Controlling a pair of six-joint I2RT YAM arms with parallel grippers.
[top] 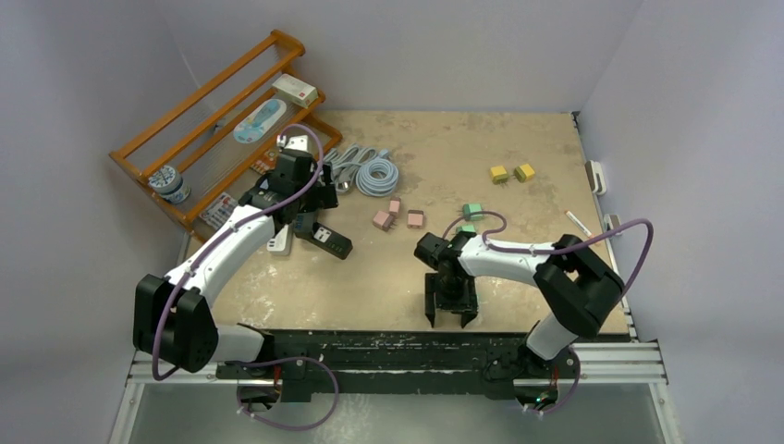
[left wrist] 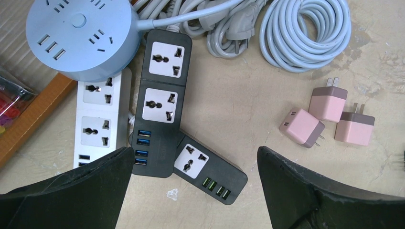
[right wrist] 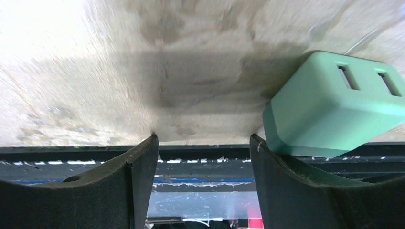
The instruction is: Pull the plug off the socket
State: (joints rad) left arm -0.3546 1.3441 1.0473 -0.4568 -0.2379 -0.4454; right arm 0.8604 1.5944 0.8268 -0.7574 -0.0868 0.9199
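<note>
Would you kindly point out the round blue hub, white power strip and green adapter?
round blue hub (left wrist: 79, 36): left wrist view, top face.
white power strip (left wrist: 112, 109): left wrist view, socket face.
green adapter (right wrist: 325, 119): right wrist view, front side.

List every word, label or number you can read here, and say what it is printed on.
Nothing here reads as text.
The box on the rack: red mark, too small to read.
The tin: label blurred.
The black power strip, white power strip and green charger: no print shows.
</note>
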